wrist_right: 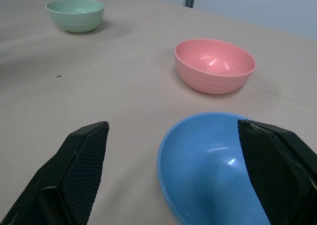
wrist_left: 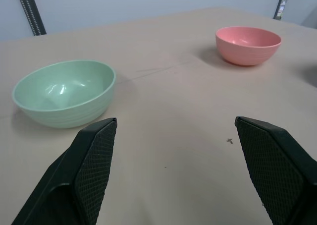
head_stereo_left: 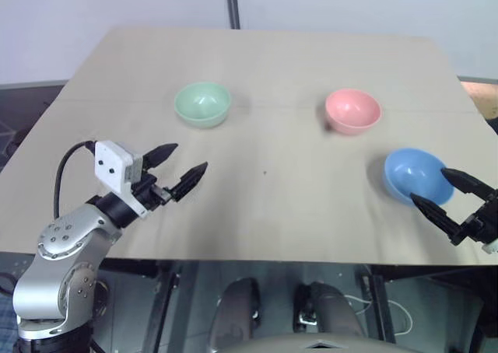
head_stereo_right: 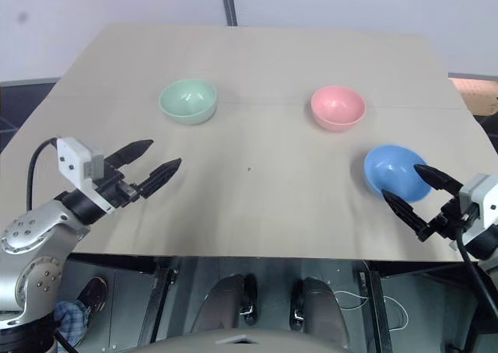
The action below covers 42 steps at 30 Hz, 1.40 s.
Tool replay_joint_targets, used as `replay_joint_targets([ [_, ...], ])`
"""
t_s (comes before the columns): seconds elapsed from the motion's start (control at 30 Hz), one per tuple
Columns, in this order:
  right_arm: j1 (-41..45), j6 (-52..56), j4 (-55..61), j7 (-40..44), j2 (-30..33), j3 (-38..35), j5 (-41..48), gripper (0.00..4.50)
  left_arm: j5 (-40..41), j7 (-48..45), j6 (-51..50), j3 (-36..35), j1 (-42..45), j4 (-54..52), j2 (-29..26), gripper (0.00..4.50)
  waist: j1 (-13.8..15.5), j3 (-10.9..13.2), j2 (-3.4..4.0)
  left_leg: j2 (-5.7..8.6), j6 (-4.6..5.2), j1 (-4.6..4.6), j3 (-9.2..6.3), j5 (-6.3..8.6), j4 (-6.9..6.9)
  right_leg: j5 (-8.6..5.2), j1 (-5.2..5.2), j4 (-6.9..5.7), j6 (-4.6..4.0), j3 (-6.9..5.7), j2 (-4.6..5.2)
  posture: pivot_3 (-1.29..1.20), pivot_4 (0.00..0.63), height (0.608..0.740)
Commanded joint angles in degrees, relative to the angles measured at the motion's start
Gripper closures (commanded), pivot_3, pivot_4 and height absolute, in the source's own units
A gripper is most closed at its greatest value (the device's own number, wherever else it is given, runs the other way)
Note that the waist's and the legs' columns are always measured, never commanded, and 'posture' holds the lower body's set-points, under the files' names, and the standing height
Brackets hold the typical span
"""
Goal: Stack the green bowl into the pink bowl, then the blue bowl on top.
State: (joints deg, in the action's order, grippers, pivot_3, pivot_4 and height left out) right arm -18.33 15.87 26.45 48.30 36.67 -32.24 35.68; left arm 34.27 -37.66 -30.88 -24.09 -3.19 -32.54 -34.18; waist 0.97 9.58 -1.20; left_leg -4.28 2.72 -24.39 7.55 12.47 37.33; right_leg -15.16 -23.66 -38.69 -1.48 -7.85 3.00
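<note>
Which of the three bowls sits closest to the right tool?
The blue bowl, right beside the open right tool; the pink bowl and green bowl sit farther back.

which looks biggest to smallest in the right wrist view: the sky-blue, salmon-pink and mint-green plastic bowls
1. Sky-blue round plastic bowl, largest.
2. Salmon-pink round plastic bowl.
3. Mint-green round plastic bowl, smallest.

This order follows nearness to the camera; in the head views all three look about alike, so true size is not ranked.

Even, bright overhead light; soft shadows under bowls on my bench (head_stereo_left: 264,213); small glints inside bowls; focus sharp.
</note>
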Motion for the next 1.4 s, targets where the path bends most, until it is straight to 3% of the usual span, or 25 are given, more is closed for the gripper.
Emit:
replay_joint_targets([
  [0.03,-0.27,-1.06,1.9,-0.21,0.13,0.1,-0.25,0.0,3.58,-3.28,1.21,-0.72,-0.26,-1.29,-1.36,0.47,-0.01,0.0,0.0,0.0,0.0,0.0,0.0,0.0,0.0,0.0,0.0,0.0,0.0,0.0,0.0,0.0,0.15,0.74],
  [0.3,0.65,1.14,2.33,-2.05,2.03,2.42,-2.83,0.0,4.92,-8.21,1.62,-0.71,-0.67,0.86,-5.15,0.47,-0.03,-0.01,0.03,0.0,0.0,0.02,0.01,0.0,0.0,0.0,0.0,-0.01,0.0,0.0,0.0,0.0,0.15,0.74],
  [0.6,8.73,3.77,3.4,-4.01,4.52,7.23,-3.09,0.0,4.73,-9.47,3.0,-0.49,-0.83,1.56,-5.62,0.47,-0.02,-0.01,0.04,0.0,0.0,0.0,0.03,0.0,0.0,0.0,-0.02,-0.02,0.0,0.03,-0.01,0.0,0.15,0.74],
  [0.73,15.52,6.78,3.06,-7.76,7.01,11.64,-7.56,0.0,4.69,-9.13,3.27,-0.42,-1.15,1.29,-5.34,0.47,-0.22,0.01,0.08,0.0,0.0,0.01,0.04,0.0,0.02,0.0,-0.02,-0.03,0.0,0.03,0.0,0.0,0.15,0.74],
  [0.93,34.6,14.2,-1.87,-11.59,9.19,27.17,-17.48,0.0,4.45,-9.33,4.05,0.72,-0.33,1.77,-5.42,0.47,-0.24,0.02,0.09,-0.03,0.0,0.12,0.19,-0.01,0.03,0.0,-0.04,-0.14,-0.01,0.17,-0.05,0.0,0.15,0.74],
  [1.13,53.89,21.55,-14.43,-12.87,6.27,42.32,-28.38,0.0,3.89,-9.6,4.44,2.27,1.17,2.72,-5.94,0.47,-0.15,0.03,0.08,-0.02,-0.05,0.0,0.22,-0.05,0.04,0.01,-0.14,-0.14,-0.01,0.18,-0.03,0.0,0.15,0.74],
  [1.4,67.27,25.22,-33.33,-9.86,1.38,53.66,-38.05,0.0,3.45,-10.18,5.68,4.21,2.01,3.05,-5.48,0.47,-0.2,0.04,0.09,0.01,-0.24,-0.15,0.23,-0.16,0.05,0.14,-0.25,-0.13,-0.22,0.15,-0.01,0.0,0.15,0.74],
])
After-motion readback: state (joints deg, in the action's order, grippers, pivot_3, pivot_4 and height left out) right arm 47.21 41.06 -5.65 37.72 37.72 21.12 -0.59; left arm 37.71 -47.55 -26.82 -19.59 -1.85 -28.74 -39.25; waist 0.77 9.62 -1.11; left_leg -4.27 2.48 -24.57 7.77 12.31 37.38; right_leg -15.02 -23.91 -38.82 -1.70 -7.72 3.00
